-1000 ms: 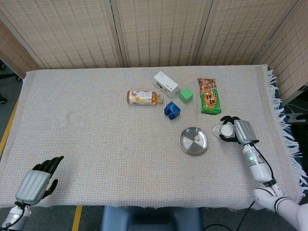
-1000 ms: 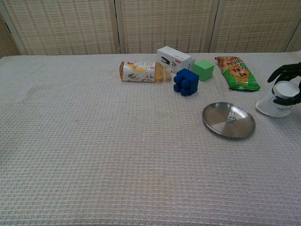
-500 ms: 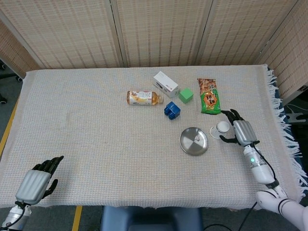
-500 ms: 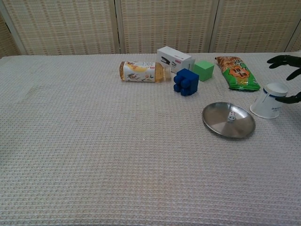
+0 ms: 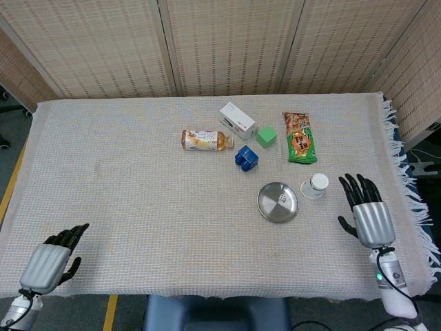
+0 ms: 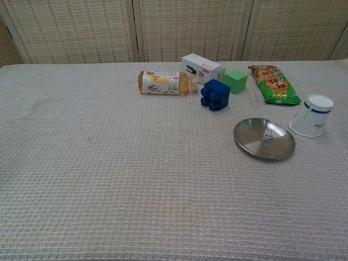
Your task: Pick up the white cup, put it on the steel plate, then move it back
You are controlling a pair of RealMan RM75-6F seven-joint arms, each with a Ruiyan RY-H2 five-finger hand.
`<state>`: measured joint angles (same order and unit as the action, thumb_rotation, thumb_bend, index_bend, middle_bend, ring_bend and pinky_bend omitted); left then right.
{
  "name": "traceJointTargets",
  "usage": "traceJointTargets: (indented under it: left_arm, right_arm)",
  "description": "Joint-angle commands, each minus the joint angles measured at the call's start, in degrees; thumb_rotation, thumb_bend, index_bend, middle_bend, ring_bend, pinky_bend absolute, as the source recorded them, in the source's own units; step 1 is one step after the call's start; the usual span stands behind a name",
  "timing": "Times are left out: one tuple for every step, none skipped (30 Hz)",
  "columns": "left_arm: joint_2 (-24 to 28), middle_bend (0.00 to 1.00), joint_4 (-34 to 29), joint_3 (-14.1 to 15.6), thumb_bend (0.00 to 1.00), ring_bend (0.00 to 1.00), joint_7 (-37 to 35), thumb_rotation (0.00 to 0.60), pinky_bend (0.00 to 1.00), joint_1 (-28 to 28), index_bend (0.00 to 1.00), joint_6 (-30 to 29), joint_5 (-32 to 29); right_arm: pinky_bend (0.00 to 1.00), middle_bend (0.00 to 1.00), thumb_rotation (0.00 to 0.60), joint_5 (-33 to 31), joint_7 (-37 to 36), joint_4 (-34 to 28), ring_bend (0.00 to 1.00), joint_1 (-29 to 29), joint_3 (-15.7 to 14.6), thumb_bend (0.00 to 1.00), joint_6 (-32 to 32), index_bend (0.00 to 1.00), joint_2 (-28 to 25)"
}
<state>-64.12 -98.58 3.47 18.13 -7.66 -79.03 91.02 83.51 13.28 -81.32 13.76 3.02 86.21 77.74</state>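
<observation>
A: Head view: white cup (image 5: 315, 185) upside down on worktop (image 5: 138, 179), just right of steel plate (image 5: 278, 202); right robot hand (image 5: 365, 207) empty, fingers spread.

B: Left robot hand (image 5: 49, 261) idle, empty. The right one should wrap the cup's sidewall squarely.

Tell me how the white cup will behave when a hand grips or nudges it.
The white cup looks like thin paper, so probably light and easily crushed by firm fingers. It stands upside down on its wider rim, which should resist tipping. If knocked over, its tapered wall would likely roll in a curve.
</observation>
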Motion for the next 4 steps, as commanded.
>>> traceJointTargets:
  left_arm:
    - [0.1, 0.14, -0.1, 0.0, 0.45, 0.21, 0.1, 0.600, 0.38, 0.1, 0.07, -0.3, 0.2]
    - [0.1, 0.14, -0.1, 0.0, 0.45, 0.21, 0.1, 0.600, 0.38, 0.2, 0.07, -0.5, 0.3]
    - [0.1, 0.14, -0.2, 0.0, 0.45, 0.21, 0.2, 0.600, 0.38, 0.2, 0.07, -0.6, 0.4]
    - [0.1, 0.14, -0.2, 0.0, 0.45, 0.21, 0.2, 0.600, 0.38, 0.3, 0.07, -0.8, 0.5]
  right_arm:
    - [0.10, 0.04, 0.600, -0.7, 5.0, -5.7, 0.00, -3.6, -2.0, 0.12, 1.8, 0.00, -3.6]
    - [0.10, 0.04, 0.600, -0.4, 4.8, -5.8, 0.00, -3.6, -2.1, 0.12, 1.5, 0.00, -3.7]
    - [0.10, 0.04, 0.600, -0.3, 4.9, -5.8, 0.00, -3.6, -2.2, 0.12, 1.1, 0.00, -3.8]
    - [0.10, 0.04, 0.600, -0.3, 5.0, -5.9, 0.00, -3.6, -2.3, 0.12, 0.7, 0.00, -3.9]
